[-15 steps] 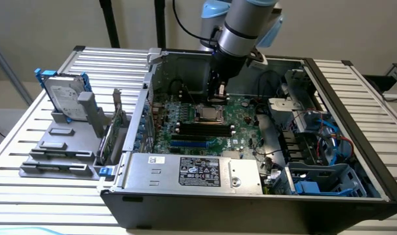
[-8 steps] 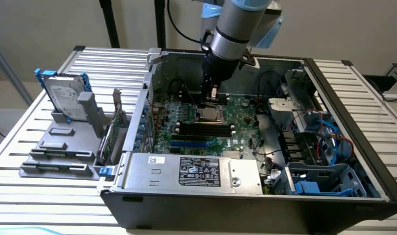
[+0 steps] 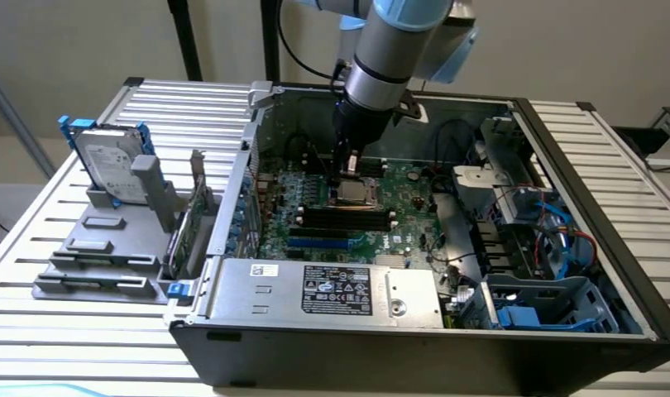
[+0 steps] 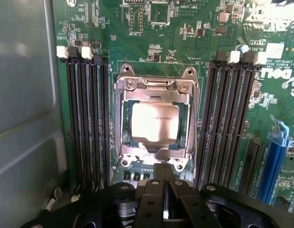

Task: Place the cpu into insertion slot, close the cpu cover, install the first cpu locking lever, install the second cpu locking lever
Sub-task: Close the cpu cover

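The cpu (image 4: 154, 122) lies silvery face up in the insertion slot (image 4: 127, 122) in the middle of the green motherboard (image 4: 151, 42). The silvery cpu cover (image 4: 154, 88) lies flat over it and frames the chip. My gripper (image 4: 164, 167) is shut with nothing between its fingers, and its tips sit right at the socket's edge. In the exterior view the gripper (image 3: 350, 169) points down into the open computer case, just above the socket (image 3: 353, 193). A thin wire lever (image 4: 116, 164) shows at one corner of the socket; whether it is latched I cannot tell.
Long black memory slots (image 4: 87, 118) flank the socket on both sides, with a blue slot (image 4: 273, 161) further out. The case holds a power supply (image 3: 329, 289), cables and blue drive cages (image 3: 545, 302). A hard drive (image 3: 112, 161) stands in a grey holder at the exterior view's left.
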You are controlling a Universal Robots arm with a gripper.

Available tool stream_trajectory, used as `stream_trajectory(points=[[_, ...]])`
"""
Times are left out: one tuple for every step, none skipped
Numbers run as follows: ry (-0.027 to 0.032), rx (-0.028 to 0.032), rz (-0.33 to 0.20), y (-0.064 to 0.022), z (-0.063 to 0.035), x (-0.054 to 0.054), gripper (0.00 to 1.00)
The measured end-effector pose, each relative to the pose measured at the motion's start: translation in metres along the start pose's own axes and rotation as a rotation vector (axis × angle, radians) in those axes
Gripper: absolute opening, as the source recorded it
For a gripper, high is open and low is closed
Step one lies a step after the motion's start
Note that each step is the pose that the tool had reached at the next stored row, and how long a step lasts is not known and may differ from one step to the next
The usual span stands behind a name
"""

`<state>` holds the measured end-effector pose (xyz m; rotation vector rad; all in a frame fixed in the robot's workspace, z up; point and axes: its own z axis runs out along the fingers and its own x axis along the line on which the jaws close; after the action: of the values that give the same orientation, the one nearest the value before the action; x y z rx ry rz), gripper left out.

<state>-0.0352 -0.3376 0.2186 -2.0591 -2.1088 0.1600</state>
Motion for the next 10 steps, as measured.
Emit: stream_trajectory(points=[[0.0015,-0.0001,0.000,0.0003,0.0014,0.000,0.11],[0.0028,-0.0001,-0.001,0.0006,0.0028,0.000,0.11],[0.0040,-0.0001,-0.001,0.0009,0.0041,0.000,0.11],[0.0050,-0.0001,-0.001,0.0012,0.0054,0.000,0.11],[0.0059,-0.0001,-0.001,0.0014,0.0066,0.000,0.11],[0.0067,-0.0002,-0.001,0.0016,0.0077,0.000,0.11],[0.0074,-0.0001,-0.002,0.0019,0.0087,-0.001,0.11],[0.0082,-0.0001,-0.002,0.0021,0.0097,-0.001,0.11],[0.0090,-0.0002,-0.002,0.0023,0.0107,-0.001,0.11],[0.0098,-0.0002,-0.002,0.0025,0.0116,-0.001,0.11]])
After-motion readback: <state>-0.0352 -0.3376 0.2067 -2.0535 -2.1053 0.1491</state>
